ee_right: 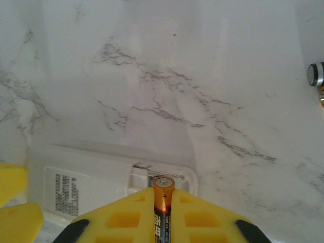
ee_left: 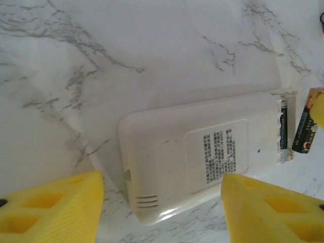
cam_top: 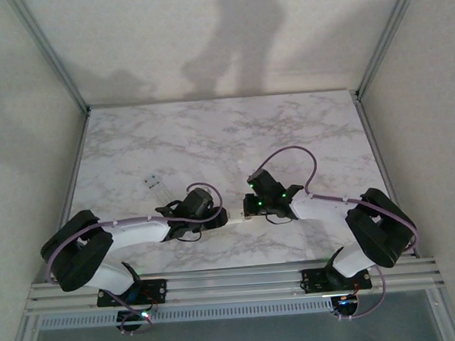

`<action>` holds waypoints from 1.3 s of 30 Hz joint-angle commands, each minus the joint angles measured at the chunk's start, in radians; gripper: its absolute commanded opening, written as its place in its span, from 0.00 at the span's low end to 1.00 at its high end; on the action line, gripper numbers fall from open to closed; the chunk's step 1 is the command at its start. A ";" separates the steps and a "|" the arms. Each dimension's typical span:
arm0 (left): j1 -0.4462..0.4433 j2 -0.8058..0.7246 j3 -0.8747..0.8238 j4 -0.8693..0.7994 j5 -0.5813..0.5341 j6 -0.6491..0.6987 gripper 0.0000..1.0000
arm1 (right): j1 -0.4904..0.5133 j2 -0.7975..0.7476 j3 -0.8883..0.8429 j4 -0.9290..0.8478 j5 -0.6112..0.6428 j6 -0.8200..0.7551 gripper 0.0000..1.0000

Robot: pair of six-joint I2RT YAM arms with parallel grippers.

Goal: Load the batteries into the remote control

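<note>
**Battery held over the open compartment**

The right gripper (ee_right: 163,218) pinches a black-and-orange cylindrical battery (ee_right: 164,191) just over the open end of the long white plastic remote control (ee_left: 202,152). The remote lies face-down on the white marble-patterned table (ee_left: 152,50). The left gripper (ee_left: 162,195) is spread astride it.

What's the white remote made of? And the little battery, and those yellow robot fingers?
The remote control looks like white plastic, smooth and slightly glossy: it has moulded vent slots and a shine along its edge. The battery seems to be metal under a shiny printed wrap. The yellow fingers look like matte plastic with fine ridges, maybe printed.
</note>
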 commanded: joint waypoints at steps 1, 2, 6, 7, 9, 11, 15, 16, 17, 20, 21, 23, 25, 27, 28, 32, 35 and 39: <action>0.000 0.025 0.022 0.030 0.030 0.008 0.61 | 0.012 0.018 -0.007 0.004 0.033 0.014 0.12; 0.001 0.027 0.024 0.030 0.030 0.009 0.60 | 0.012 0.020 -0.007 0.004 0.037 0.013 0.12; -0.003 0.032 0.025 0.031 0.033 0.007 0.58 | 0.011 0.028 -0.005 0.011 0.035 0.008 0.13; -0.002 0.033 0.024 0.032 0.033 0.007 0.57 | 0.012 0.030 -0.005 0.012 0.032 0.007 0.14; -0.003 0.034 0.025 0.033 0.034 0.008 0.57 | 0.012 0.033 -0.008 0.016 0.028 0.009 0.14; -0.003 0.035 0.025 0.038 0.039 0.005 0.56 | 0.013 0.034 -0.013 0.021 0.028 0.010 0.16; -0.006 0.037 0.024 0.040 0.038 0.004 0.56 | 0.015 0.020 -0.016 0.011 0.024 0.011 0.19; -0.006 0.036 0.024 0.039 0.035 0.005 0.56 | 0.016 0.014 -0.016 0.009 0.024 0.011 0.19; -0.007 0.038 0.025 0.039 0.033 0.004 0.56 | 0.016 0.007 -0.016 0.004 0.027 0.011 0.20; -0.009 0.037 0.023 0.038 0.031 0.004 0.56 | 0.017 -0.012 -0.013 -0.013 0.036 0.010 0.23; -0.009 0.038 0.023 0.038 0.032 0.004 0.56 | 0.016 -0.016 -0.010 -0.018 0.037 0.007 0.24; -0.011 0.039 0.024 0.036 0.028 0.003 0.56 | 0.017 -0.027 0.002 -0.040 0.045 0.002 0.24; -0.011 0.039 0.024 0.036 0.026 0.002 0.56 | 0.016 -0.044 0.009 -0.063 0.058 0.001 0.24; -0.011 0.042 0.025 0.041 0.029 0.002 0.56 | 0.016 -0.064 0.016 -0.082 0.071 0.004 0.24; -0.012 0.044 0.026 0.044 0.033 0.002 0.56 | 0.016 -0.067 0.027 -0.096 0.075 0.003 0.24; -0.015 0.059 0.038 0.053 0.040 0.007 0.54 | 0.016 -0.051 0.047 -0.117 0.085 -0.004 0.23; -0.016 0.075 0.051 0.051 0.044 0.014 0.54 | 0.016 -0.028 0.051 -0.119 0.092 -0.003 0.21; -0.017 0.085 0.054 0.055 0.042 0.015 0.54 | 0.017 0.001 0.055 -0.100 0.054 -0.004 0.20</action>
